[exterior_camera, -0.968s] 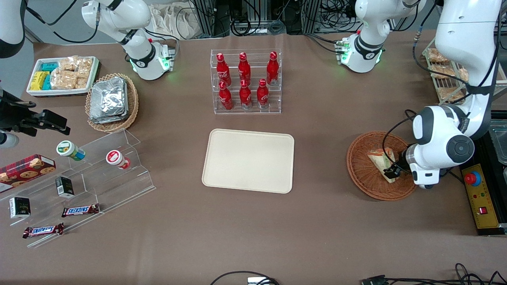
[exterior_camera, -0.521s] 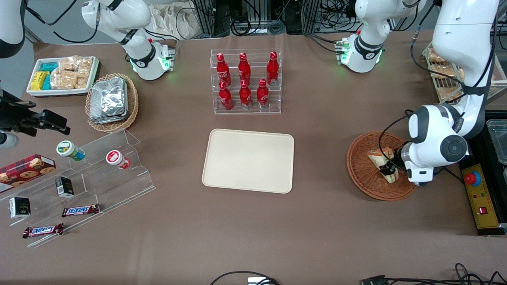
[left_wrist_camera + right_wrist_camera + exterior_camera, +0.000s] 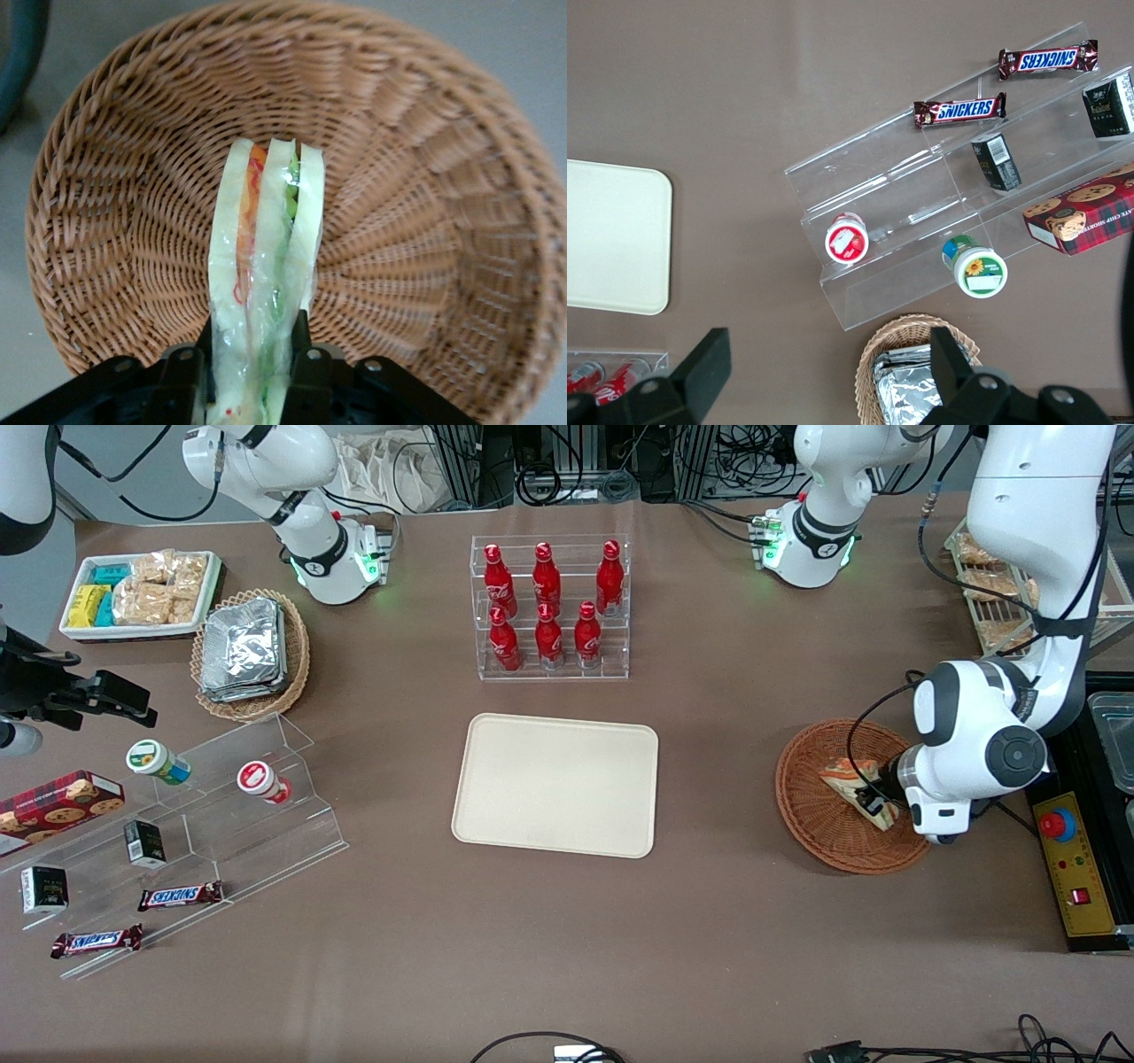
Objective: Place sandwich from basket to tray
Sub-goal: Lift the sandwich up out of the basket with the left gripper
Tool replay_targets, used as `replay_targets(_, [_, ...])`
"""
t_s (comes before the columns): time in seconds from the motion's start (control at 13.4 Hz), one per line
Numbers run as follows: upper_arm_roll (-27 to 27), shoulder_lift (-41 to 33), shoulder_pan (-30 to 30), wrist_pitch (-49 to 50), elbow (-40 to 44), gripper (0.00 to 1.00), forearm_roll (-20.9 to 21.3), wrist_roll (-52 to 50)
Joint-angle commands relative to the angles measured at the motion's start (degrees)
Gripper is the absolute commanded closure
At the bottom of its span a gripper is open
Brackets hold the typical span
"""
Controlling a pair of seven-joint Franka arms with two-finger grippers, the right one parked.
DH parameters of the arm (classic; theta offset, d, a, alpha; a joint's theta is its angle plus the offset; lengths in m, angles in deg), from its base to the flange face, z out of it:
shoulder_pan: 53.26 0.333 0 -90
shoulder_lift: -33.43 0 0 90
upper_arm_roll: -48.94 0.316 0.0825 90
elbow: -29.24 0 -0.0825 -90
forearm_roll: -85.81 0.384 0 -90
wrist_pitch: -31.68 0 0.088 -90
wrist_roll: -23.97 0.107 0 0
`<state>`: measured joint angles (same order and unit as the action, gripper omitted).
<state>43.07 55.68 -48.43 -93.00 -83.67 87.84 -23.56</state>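
Now the end effector (image 3: 251, 376), over the basket (image 3: 811, 815), clamps the sandwich (image 3: 264, 292), well apart from the tray (image 3: 556, 784).

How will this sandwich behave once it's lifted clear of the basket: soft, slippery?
The gripper is shut on the sandwich over the basket. Its bread looks soft, so it probably squashes under a hard squeeze. The glossy film wrap may be slippery. Held at one end, it might sag.

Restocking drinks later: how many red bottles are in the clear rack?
6, all in the clear rack, farther from the front camera than the tray: three red bottles on the upper step, three on the lower. None looks hidden.
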Motion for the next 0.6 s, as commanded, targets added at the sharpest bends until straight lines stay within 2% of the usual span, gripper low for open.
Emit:
replay_targets(0.0, [-0.11, -2.29, -0.08, 7.57, 5.57, 1.00, -0.63, 4.43])
replay_targets(0.22, [-0.89, -2.39, -0.08, 21.10, 17.94, 1.00, -0.71, 13.05])
replay_targets(0.37, [-4.92, -1.86, -0.08, 29.54, 26.83, 1.00, -0.63, 14.22])
replay_targets(0.52, [-11.41, -0.90, -0.08, 32.04, 31.77, 1.00, -0.63, 15.00])
